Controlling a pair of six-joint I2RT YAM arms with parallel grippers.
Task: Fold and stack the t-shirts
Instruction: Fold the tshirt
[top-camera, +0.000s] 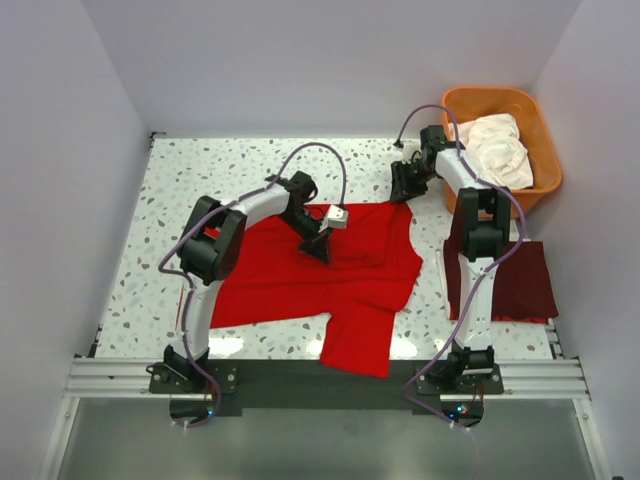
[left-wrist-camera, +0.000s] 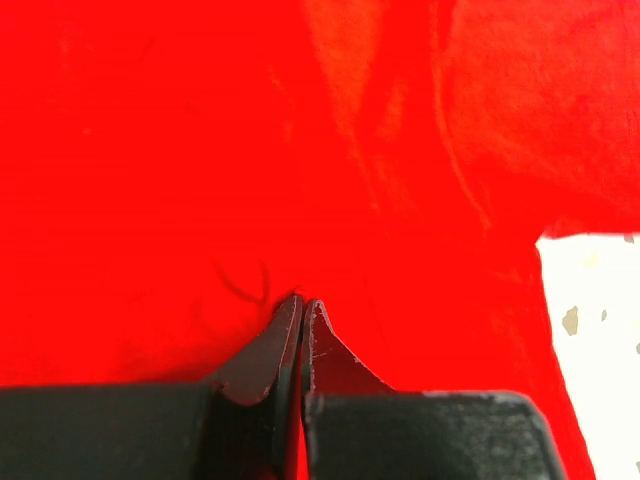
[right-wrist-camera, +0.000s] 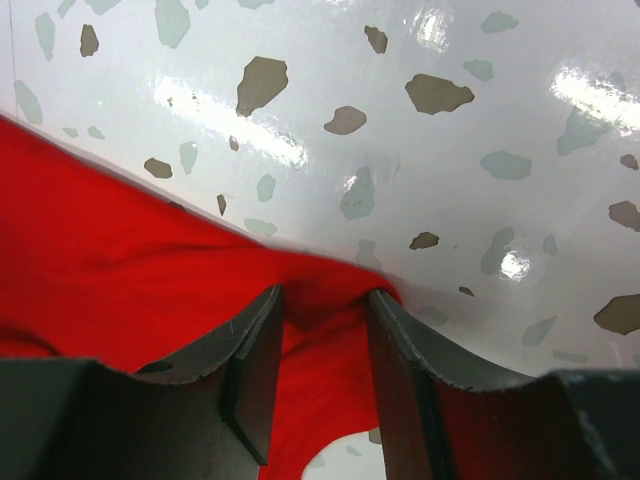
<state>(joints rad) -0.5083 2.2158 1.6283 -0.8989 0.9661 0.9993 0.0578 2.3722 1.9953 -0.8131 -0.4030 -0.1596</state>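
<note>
a white speckled terrazzo table (top-camera: 200, 170) fills the workspace. spread across its middle lies a bright red cotton t-shirt (top-camera: 350, 285), mostly flat but rumpled, with one part hanging toward the near edge between the two arm bases.

at the far right corner sits an orange plastic laundry basket (top-camera: 490, 95), holding crumpled cream-white garments (top-camera: 497, 147). nearer, on the right side of the table, a folded dark maroon cloth (top-camera: 527, 285) lies flat, close to the basket. the right arm's upright links stand in front of it and hide its left part.

the left gripper (top-camera: 318, 250) is down on the upper middle of the red shirt. in the left wrist view its two dark fingers are pressed together (left-wrist-camera: 302, 305), tips buried in the fabric, with small creases fanning from them and a sliver of red between them — pinching the cloth.

the right gripper (top-camera: 405, 187) reaches to the shirt's far right corner, just beside the basket. in the right wrist view its fingers stand apart (right-wrist-camera: 325, 300), straddling the raised red edge where it meets bare table — not closed on it.
</note>
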